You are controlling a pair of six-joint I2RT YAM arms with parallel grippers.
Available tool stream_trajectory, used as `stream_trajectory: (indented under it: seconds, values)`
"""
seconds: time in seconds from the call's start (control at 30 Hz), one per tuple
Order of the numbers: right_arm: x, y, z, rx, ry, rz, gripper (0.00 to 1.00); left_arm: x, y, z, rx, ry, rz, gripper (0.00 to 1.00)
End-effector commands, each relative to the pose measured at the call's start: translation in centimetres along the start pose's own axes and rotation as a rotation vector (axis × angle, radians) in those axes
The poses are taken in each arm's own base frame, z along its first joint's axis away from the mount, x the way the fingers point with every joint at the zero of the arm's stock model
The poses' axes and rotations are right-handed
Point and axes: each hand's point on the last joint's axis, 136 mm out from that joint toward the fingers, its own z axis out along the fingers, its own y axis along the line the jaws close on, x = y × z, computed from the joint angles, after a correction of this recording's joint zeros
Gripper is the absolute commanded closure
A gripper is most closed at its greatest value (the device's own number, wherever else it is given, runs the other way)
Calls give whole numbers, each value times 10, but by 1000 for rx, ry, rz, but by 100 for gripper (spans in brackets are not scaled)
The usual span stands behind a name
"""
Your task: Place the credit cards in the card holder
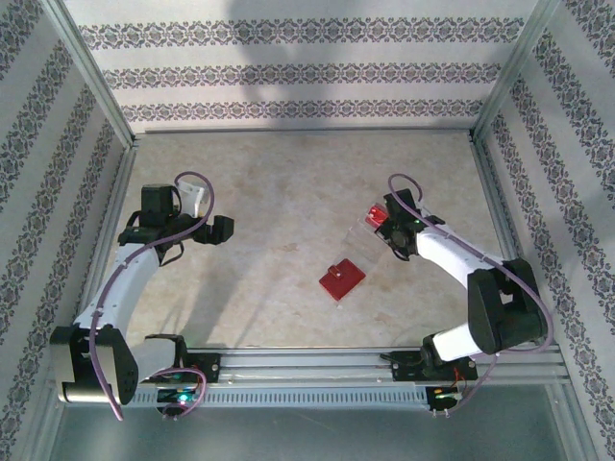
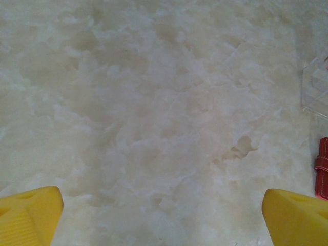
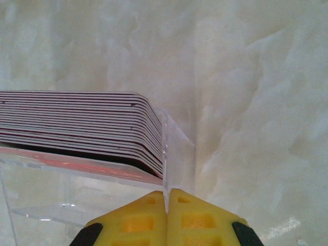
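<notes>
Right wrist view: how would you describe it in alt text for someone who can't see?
A stack of thin cards, seen edge-on, sits in a clear plastic tray. Just below, the right gripper has its yellow fingers closed together at the tray's corner wall, over a pale marbled table.

A beige marbled table (image 1: 288, 192) is boxed in on three sides by walls (image 1: 288, 58) papered white with dark ornamental bands. Bare metal posts (image 1: 91, 72) rise from the table's far corners, and a grooved metal rail (image 1: 317, 363) runs along its near edge. Soft shadow crosses the wall behind the table.
</notes>
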Motion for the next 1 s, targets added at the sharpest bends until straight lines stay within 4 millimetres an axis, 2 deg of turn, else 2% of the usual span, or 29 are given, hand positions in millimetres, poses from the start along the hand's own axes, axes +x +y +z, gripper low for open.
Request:
stream_trajectory:
  seconds: [0.0, 0.1, 0.23, 0.3, 0.47, 0.6, 0.67, 0.73, 0.8, 0.97]
  values:
    - [5, -13, 0, 35, -35, 64, 100, -5, 2, 0, 6, -21, -8, 0]
    - [8, -15, 0, 47, -41, 57, 97, -3, 2, 0, 9, -17, -7, 0]
    - [13, -11, -5, 24, -17, 47, 78, -5, 2, 0, 8, -16, -12, 0]
    - [14, -9, -12, 13, -17, 24, 68, -5, 1, 0, 14, -25, -7, 0]
    - [22, -4, -39, -17, -4, -68, 56, -6, 1, -2, 8, -18, -9, 0]
    - [41, 3, -53, -44, 48, -204, 45, -5, 1, -2, 7, -22, -6, 0]
    - [52, 13, -61, -82, 68, -281, 40, -4, 2, -2, 2, -13, -11, 0]
    - [65, 30, -69, -147, 73, -368, 31, -5, 2, -2, 3, -18, -11, 0]
    - [78, 47, -73, -202, 73, -458, 17, -5, 2, -1, 6, -25, -7, 0]
    - [101, 69, -62, -201, 125, -610, 12, -7, 6, -3, -3, -18, -23, 0]
